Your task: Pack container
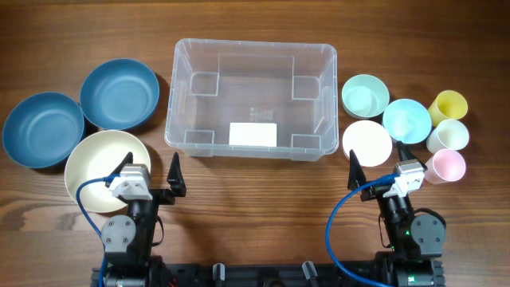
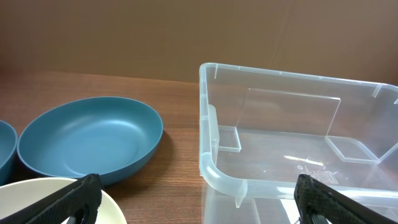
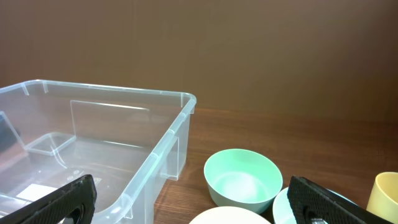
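The large clear container (image 1: 180, 104) stands at the table's middle, empty, with a white label (image 1: 253, 134) on its bottom. My left gripper (image 1: 149, 166) is open and empty, just short of the container's near left corner and partly over a cream bowl (image 1: 92, 163). In the left wrist view the open fingers (image 2: 199, 206) frame the container's corner rim (image 2: 211, 168). My right gripper (image 1: 378, 159) is open and empty by the near right corner. In the right wrist view its fingers (image 3: 193, 208) frame the container's rim (image 3: 168, 143) and a mint bowl (image 3: 241, 177).
Two blue bowls (image 1: 119, 93) (image 1: 42, 129) lie at the left. At the right lie the mint bowl (image 1: 365, 96), a light blue bowl (image 1: 406, 119) and a white bowl (image 1: 366, 142). Beside them stand a yellow cup (image 1: 448, 106), a white cup (image 1: 448, 135) and a pink cup (image 1: 445, 166).
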`<state>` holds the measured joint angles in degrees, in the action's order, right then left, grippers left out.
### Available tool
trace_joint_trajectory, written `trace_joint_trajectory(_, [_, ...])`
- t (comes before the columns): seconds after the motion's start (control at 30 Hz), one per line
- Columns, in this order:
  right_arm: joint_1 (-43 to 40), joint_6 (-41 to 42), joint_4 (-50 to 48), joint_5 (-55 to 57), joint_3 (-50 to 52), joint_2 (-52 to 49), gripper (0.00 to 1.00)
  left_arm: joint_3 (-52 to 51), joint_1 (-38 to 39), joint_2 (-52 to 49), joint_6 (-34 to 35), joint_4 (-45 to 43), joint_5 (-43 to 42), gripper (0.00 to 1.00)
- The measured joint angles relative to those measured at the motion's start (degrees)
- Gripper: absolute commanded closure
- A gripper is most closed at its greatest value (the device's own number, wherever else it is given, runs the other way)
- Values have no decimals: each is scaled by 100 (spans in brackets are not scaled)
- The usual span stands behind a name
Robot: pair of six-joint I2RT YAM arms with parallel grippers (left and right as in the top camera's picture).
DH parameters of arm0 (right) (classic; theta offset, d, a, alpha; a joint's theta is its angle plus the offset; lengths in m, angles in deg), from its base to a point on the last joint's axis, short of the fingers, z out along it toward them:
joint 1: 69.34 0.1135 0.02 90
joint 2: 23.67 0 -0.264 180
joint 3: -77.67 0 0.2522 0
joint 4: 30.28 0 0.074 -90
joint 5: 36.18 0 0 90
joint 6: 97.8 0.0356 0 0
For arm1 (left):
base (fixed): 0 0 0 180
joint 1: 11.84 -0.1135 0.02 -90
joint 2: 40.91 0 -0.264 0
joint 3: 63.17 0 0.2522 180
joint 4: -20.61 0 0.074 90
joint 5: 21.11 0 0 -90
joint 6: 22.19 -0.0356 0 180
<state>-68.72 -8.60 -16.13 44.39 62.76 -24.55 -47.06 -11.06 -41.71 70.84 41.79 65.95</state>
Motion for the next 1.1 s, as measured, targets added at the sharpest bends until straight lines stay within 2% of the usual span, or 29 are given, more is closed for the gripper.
trace_joint_trajectory(0.8, [0,0,0,0,0,0,0,0,0,0,11,0,-96,0])
trace_joint_trajectory(1.1, [0,0,0,0,0,0,0,-9,0,0,531,-278,-671,0])
